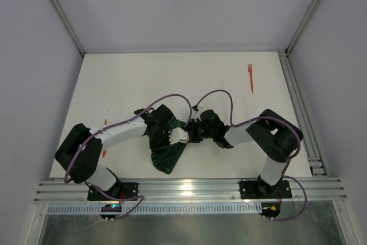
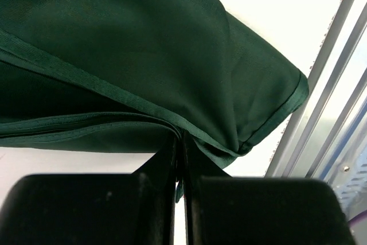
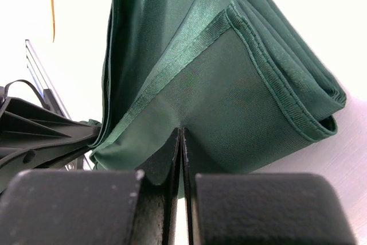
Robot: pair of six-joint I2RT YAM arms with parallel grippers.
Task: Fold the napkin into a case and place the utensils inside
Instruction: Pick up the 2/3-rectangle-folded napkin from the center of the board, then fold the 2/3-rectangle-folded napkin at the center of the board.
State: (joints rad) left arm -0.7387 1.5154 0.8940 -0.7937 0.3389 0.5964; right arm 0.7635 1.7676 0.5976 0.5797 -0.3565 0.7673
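White table (image 1: pixel 218 78): we pinch the half-folded dark green cloth napkin (image 1: pixel 167 156) with left gripper (image 2: pixel 180 142) and press on it with right gripper (image 3: pixel 179 136); orange plastic fork (image 1: pixel 250 77) waits far right.

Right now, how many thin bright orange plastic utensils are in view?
2. An orange plastic fork lies far right on the white table; a second orange utensil lies at the left, partly hidden under the left arm.

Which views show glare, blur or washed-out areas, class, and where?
Top external: even light, glare on the front rail. Left wrist: table washed out white, left claw soft and dark. Right wrist: sheen on the napkin, weave sharp, table overexposed.
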